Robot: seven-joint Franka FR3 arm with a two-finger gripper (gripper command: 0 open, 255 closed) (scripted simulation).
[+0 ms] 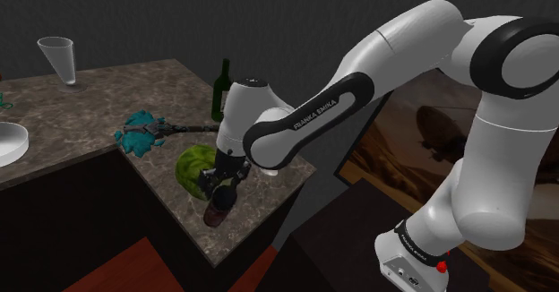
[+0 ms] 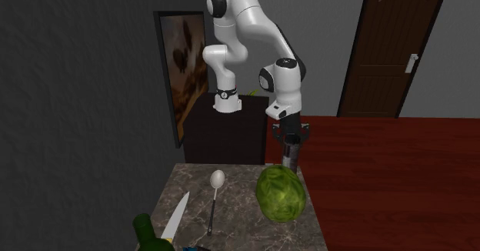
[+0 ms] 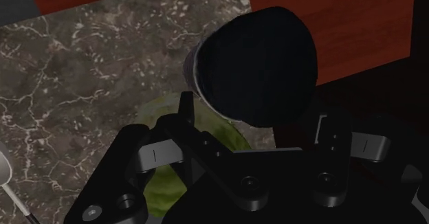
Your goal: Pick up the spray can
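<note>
Reaching down to the counter [image 1: 107, 89], the arm [image 1: 394, 57] has its jaws at the corner, just beside a green cabbage [image 1: 191, 167]. The jaws are narrow and clasp the can [image 1: 215, 213], a dark cylinder that leans under them. In the wrist view a finger [image 3: 185, 113] lies against each side of the can. I cannot tell if its base touches the counter. In the shoulder view, a dark bottle [image 1: 221, 89] stands behind the arm. A teal brush [image 1: 141, 131] lies to the left of the cabbage, and a glass [image 1: 59, 59] and a white bowl [image 1: 9, 142] are farther left. In the second exterior view, a spoon [image 2: 216, 182] and a knife [image 2: 177, 217] lie left of the cabbage.
</note>
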